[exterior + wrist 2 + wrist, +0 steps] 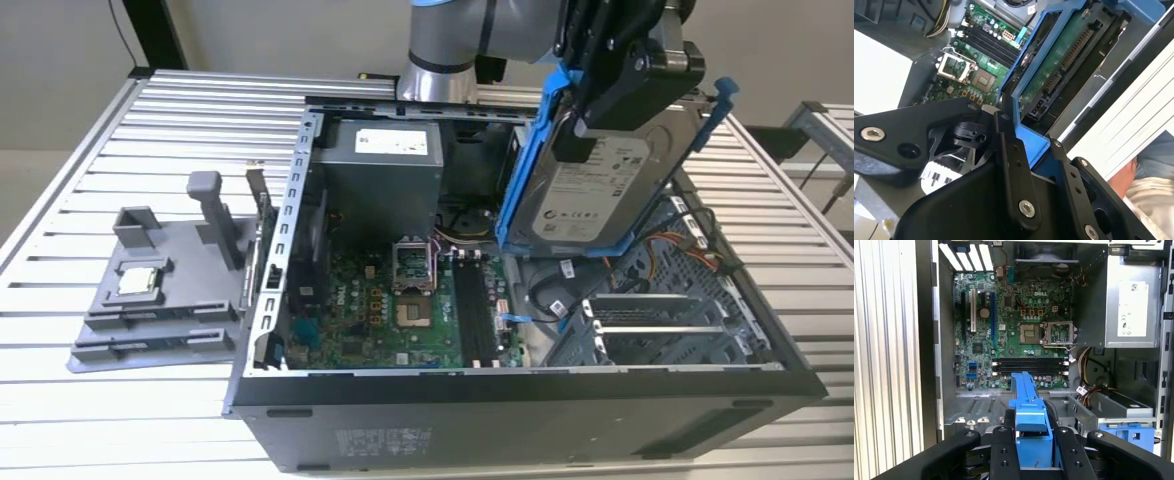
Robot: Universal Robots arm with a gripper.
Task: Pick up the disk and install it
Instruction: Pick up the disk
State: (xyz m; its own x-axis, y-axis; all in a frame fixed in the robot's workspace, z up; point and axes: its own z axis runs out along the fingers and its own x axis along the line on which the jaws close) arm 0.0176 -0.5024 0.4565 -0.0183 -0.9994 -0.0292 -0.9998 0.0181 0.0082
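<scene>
One disk (607, 190): you are looking at a flat silver-grey metal rectangle with a white label, framed in a blue plastic bracket. It is hanging tilted above the open computer case (534, 395), toward the exterior view's right. One gripper (587, 140): its black jointed fingers are clamping the disk, with the blue bracket pinched between them in the first wrist view. In the exterior view the drive is hiding the far finger, and the arm is running off the top edge. Below, a green motherboard (1014, 325) and a grey box-shaped power supply (1114, 290) are lying exposed. One grey moulded fixture (160, 300) is resting on the slatted metal table (80, 420) at the exterior view's left, carrying a small square chip (140, 280).
</scene>
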